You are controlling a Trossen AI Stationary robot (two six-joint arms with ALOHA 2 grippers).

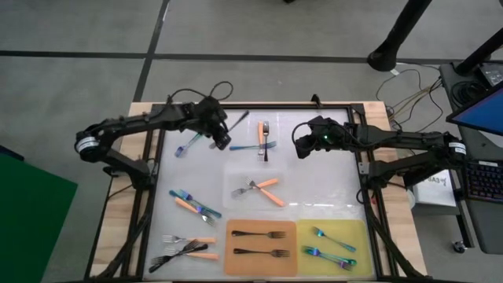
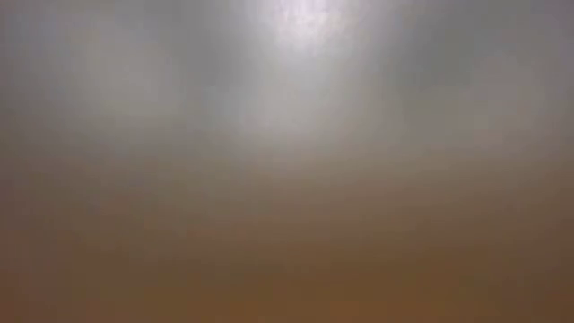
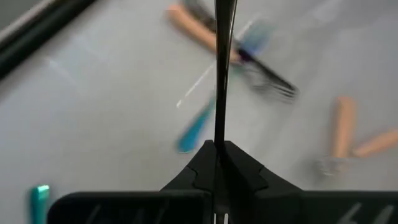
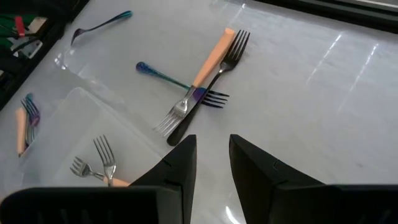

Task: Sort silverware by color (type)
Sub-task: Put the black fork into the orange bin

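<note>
My left gripper point(image 1: 222, 140) point(image 3: 219, 149) is over the far left part of the table, shut on a black fork point(image 3: 219, 81) point(image 1: 240, 120). My right gripper point(image 1: 301, 148) point(image 4: 212, 152) hovers open just right of a crossed pile at the far middle. That pile holds an orange-handled fork point(image 4: 208, 65), a black fork point(image 4: 217, 78) and an iridescent fork point(image 4: 163, 74). Another iridescent fork point(image 1: 189, 145) lies left of my left gripper. Two black forks lie on the orange mat point(image 1: 236, 228), and iridescent forks on the yellow mat point(image 1: 357, 229). The low view shows only blur. My left gripper pinches the black fork's thin shaft point(image 3: 219, 134) between its two shut fingers. The fork lies across the fingers and sticks out on both sides of them. Which end it holds I cannot tell. The fork appears lifted off the table.
A clear tray point(image 1: 236, 171) in the middle holds orange-handled forks point(image 1: 263, 189). Mixed forks lie at the left point(image 1: 194, 204) and near-left point(image 1: 187, 248). A black frame point(image 1: 259, 105) rims the white work surface. Cables and a keyboard lie off to the right.
</note>
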